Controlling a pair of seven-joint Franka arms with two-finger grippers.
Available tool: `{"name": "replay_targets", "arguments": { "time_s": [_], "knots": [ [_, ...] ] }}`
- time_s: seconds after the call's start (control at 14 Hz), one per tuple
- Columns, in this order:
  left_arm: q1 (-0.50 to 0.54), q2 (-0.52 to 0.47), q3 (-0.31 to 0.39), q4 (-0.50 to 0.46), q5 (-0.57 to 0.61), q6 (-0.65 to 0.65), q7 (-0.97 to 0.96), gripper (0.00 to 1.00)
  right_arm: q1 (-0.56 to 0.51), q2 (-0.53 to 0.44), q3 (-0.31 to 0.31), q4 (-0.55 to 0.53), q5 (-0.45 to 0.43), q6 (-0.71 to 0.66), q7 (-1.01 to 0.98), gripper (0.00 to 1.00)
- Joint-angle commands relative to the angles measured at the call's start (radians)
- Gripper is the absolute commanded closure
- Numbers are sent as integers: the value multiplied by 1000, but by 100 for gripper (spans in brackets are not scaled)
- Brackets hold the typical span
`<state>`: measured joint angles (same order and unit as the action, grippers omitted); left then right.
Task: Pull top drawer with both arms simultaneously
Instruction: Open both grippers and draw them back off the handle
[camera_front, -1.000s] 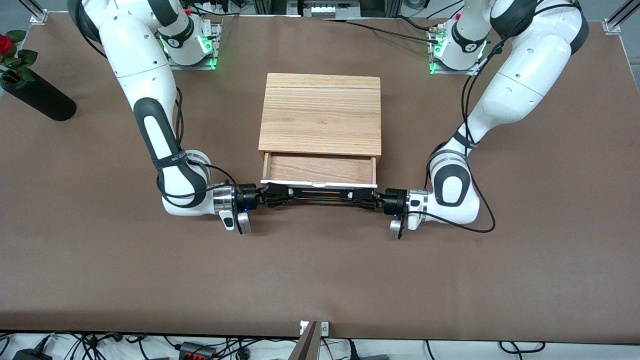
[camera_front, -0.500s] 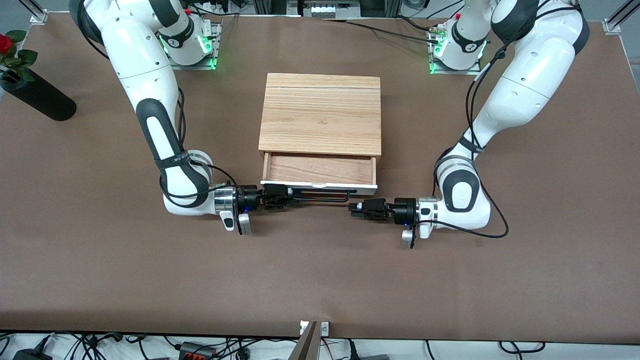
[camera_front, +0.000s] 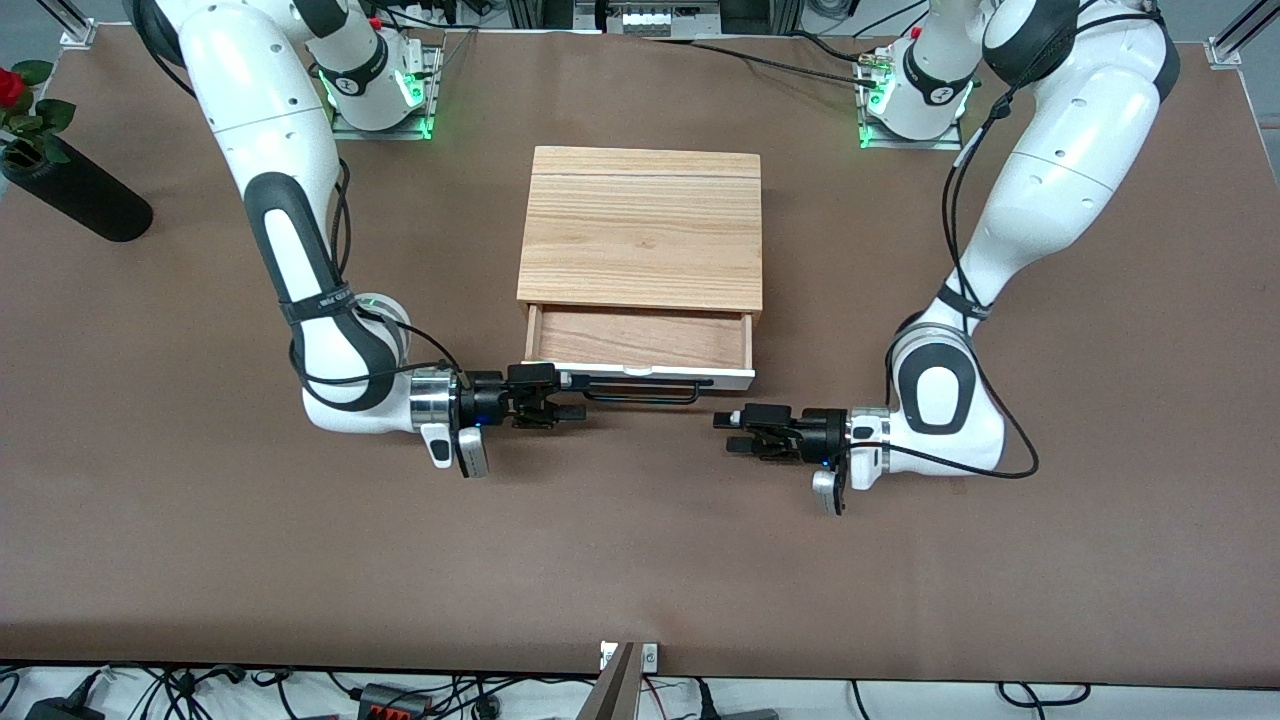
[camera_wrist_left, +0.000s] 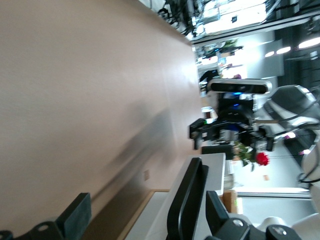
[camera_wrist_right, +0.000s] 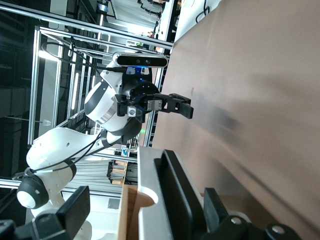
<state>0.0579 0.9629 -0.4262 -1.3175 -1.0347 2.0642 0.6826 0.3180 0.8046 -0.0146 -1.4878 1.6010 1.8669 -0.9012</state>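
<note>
The top drawer (camera_front: 640, 340) stands partly pulled out of the light-wood cabinet (camera_front: 640, 225), its white front panel (camera_front: 690, 372) and black bar handle (camera_front: 640, 393) facing the front camera. My right gripper (camera_front: 570, 393) is open at the handle's end toward the right arm's end of the table. In the right wrist view the handle (camera_wrist_right: 175, 192) and panel (camera_wrist_right: 147, 170) lie between the fingers of that gripper (camera_wrist_right: 146, 195). My left gripper (camera_front: 723, 432) is open and empty over bare table, clear of the handle's other end. In the left wrist view (camera_wrist_left: 146, 202) the handle (camera_wrist_left: 187, 200) lies ahead.
A black vase (camera_front: 70, 195) with a red rose (camera_front: 10, 85) lies at the table's edge at the right arm's end. The brown table (camera_front: 640, 550) runs wide between the drawer and the front camera. Each wrist view shows the other gripper farther off (camera_wrist_left: 220, 132) (camera_wrist_right: 165, 105).
Both grippers were on the handle a second ago. The left gripper let go and drew off toward its own end. The right gripper opened and slid back. The drawer stayed out.
</note>
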Motion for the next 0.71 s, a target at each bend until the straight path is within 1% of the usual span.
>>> {"name": "replay_targets", "arguments": {
  "time_s": [0.0, 0.14, 0.29, 0.5, 0.57, 0.64],
  "knots": [
    [11, -35, 1, 50, 151, -13, -124, 0, 1, -60, -30, -6, -140, 11, 85, 0],
    [19, -75, 6, 54, 249, -57, -187, 0, -2, -102, -60, -5, -327, 11, 148, 0],
    [25, -130, 36, 54, 358, -123, -276, 0, -2, -142, -91, -6, -520, 5, 209, 0],
    [25, -232, 72, 52, 520, -222, -371, 0, -2, -189, -120, -6, -815, 2, 303, 0],
    [26, -268, 73, 50, 595, -254, -392, 0, -5, -197, -129, -5, -885, -8, 341, 0],
    [28, -303, 78, 50, 667, -301, -418, 0, -4, -209, -158, -5, -964, -46, 376, 0]
  ]
}}
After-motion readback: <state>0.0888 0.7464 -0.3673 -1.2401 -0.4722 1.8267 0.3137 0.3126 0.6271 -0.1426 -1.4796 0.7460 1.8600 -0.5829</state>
